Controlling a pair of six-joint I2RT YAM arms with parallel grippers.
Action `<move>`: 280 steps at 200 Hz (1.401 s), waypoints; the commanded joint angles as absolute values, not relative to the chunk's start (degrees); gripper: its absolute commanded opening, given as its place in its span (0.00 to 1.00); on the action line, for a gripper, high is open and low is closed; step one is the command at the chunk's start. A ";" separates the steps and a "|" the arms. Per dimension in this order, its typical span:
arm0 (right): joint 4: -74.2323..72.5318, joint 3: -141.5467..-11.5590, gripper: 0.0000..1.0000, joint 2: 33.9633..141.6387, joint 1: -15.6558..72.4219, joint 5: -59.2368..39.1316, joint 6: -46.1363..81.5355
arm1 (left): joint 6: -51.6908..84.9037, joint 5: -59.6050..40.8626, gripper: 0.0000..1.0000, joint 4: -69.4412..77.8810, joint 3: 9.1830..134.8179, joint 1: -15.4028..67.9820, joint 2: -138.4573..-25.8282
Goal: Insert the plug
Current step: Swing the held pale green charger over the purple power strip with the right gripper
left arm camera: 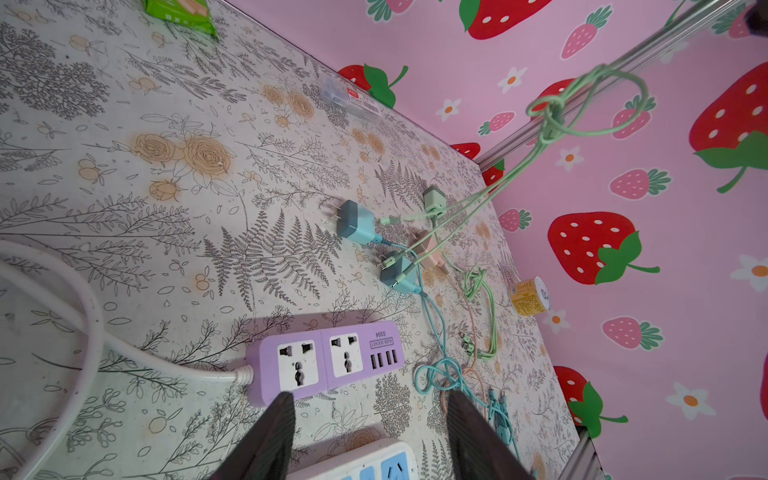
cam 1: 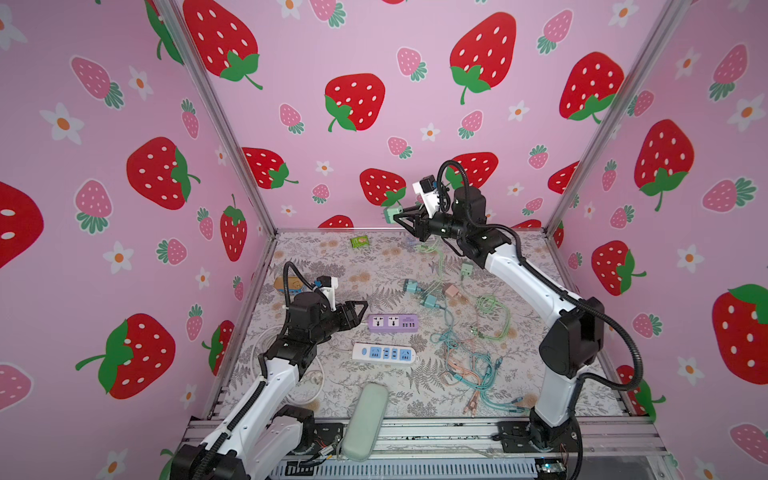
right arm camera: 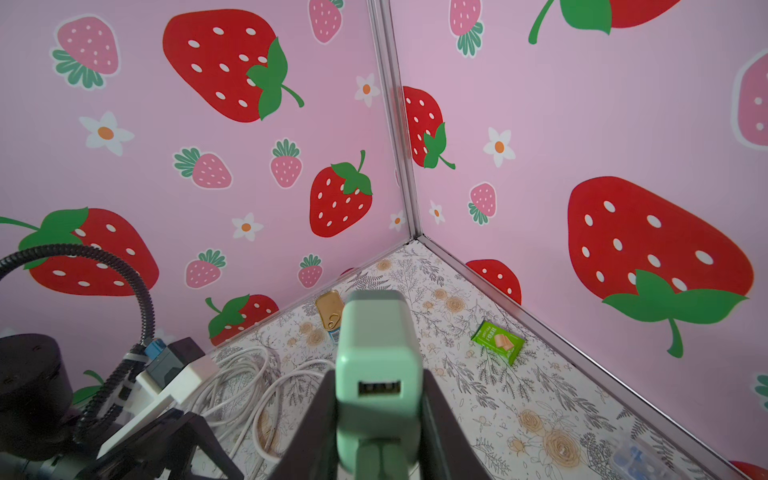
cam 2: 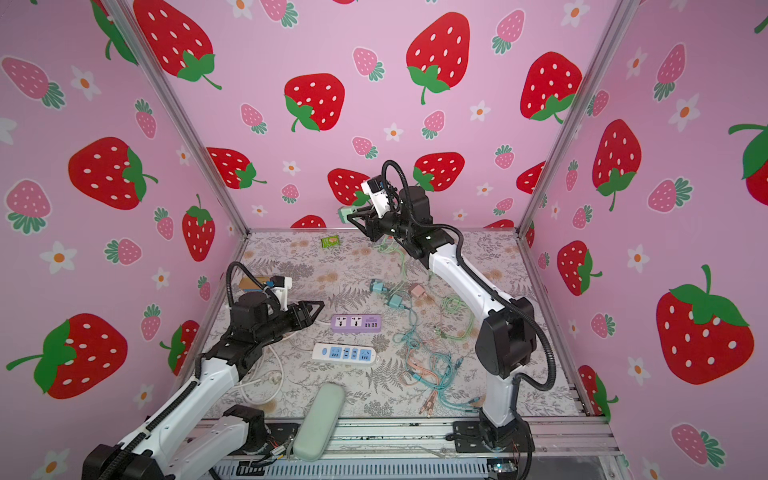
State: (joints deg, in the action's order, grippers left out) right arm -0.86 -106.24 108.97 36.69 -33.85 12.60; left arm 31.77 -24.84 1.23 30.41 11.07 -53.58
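Your left fingers (left arm camera: 270, 436) are spread and empty, just short of the purple power strip (left arm camera: 324, 361), with the white-and-blue strip (cam 1: 384, 353) just beside them. Farther back, right fingers (right arm camera: 440, 432) pinch the mint charger plug (right arm camera: 376, 357), raised high, prongs toward the wall corner (right arm camera: 415, 232). Looks like the transport step. Next: tip prongs down and line up over a socket. Open air below the plug, wall close ahead, cable tangle (cam 1: 469, 353) under the arm.
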 commanded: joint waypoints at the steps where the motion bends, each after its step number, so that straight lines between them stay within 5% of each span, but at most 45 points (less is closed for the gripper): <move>1: 0.06 -111.40 0.11 110.99 38.07 -33.46 10.90 | 32.20 -24.00 0.61 0.85 29.64 10.71 -53.46; 104: 6.36 -127.63 0.11 123.73 43.03 -31.08 9.29 | 32.78 -23.78 0.61 1.11 27.42 10.28 -53.62; 280: 26.25 -120.30 0.11 123.59 43.37 -33.75 -3.13 | 32.08 -22.41 0.55 -3.01 27.23 9.94 -54.15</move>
